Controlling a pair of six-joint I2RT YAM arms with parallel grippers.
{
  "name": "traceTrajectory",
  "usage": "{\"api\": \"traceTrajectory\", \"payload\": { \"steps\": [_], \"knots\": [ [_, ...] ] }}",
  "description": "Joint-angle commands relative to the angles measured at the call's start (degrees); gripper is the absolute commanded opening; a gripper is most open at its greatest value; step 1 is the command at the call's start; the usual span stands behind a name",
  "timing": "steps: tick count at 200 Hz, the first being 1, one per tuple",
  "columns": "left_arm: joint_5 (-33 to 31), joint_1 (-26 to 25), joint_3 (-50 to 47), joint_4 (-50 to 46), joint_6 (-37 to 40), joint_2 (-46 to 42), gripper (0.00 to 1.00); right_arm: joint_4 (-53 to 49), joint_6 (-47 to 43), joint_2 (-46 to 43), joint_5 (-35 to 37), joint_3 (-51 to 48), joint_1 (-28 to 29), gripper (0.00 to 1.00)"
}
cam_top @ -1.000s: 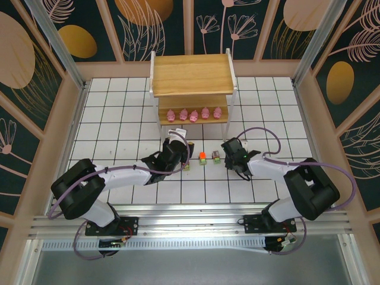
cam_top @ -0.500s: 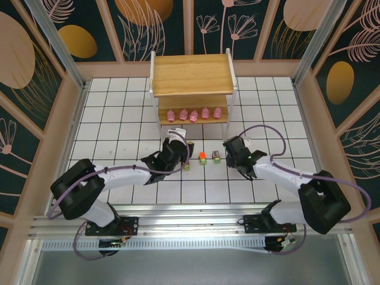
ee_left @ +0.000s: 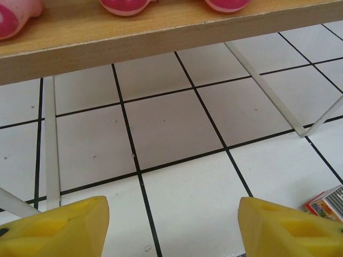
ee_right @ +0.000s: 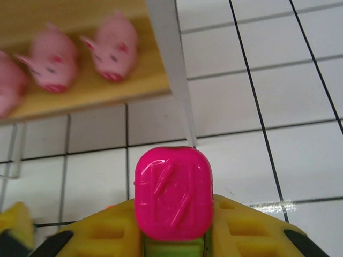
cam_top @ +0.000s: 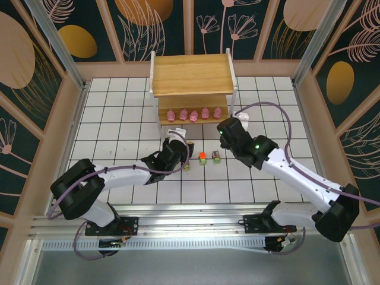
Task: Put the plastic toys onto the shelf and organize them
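My right gripper [ee_right: 174, 227] is shut on a green toy vehicle with a magenta top [ee_right: 172, 191], held above the floor just in front of the shelf's right front leg [ee_right: 174, 75]. In the top view that gripper [cam_top: 225, 130] hangs beside the shelf [cam_top: 190, 74]. Several pink pigs [cam_top: 193, 114] stand in a row on the lower tier, two of them close ahead [ee_right: 115, 49]. My left gripper [ee_left: 171, 230] is open over bare tile, low before the shelf's lower board [ee_left: 161, 33]. It sits left of centre [cam_top: 180, 146] in the top view.
Three small vehicles lie on the tiles in front of the shelf: an orange-topped one [cam_top: 202, 157], one to its right [cam_top: 217, 157] and one by my left wrist [cam_top: 187, 166]. One vehicle [ee_left: 327, 202] lies just right of my left fingers. Thin white shelf legs [ee_left: 265, 88] stand ahead.
My right arm has lifted the magenta-topped vehicle off the floor and carried it forward toward the shelf's right front leg. The left arm has not moved.
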Motion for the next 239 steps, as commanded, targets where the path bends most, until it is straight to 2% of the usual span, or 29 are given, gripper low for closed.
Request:
{"api": "traceTrajectory", "payload": {
  "steps": [1,64,107,155,193,239],
  "knots": [
    [0.65,0.37,-0.63,0.14,-0.81,-1.22,0.65,-6.34,-0.86,1.48,4.86,7.07,2.08,0.22],
    [2.21,0.43,-0.37,0.51,-1.24,-0.21,0.65,-11.96,-9.01,8.73,7.82,28.42,3.82,0.22],
    [3.08,0.35,-0.44,1.2,-0.48,-0.23,0.65,-12.96,-15.31,14.85,6.07,41.17,0.84,0.23],
    [2.41,0.37,-1.32,2.07,0.07,-1.64,0.68,-10.88,-19.3,20.48,0.95,47.48,-4.63,0.23],
    [2.23,0.4,-1.34,2.01,0.08,-1.74,0.69,-12.63,-21.2,25.75,-1.56,54.09,-6.78,0.23],
    [2.22,0.43,-1.5,2.01,-0.04,-2.17,0.69,-13.36,-22.6,28.74,-4.89,55.51,-9.28,0.23]
  ]
}}
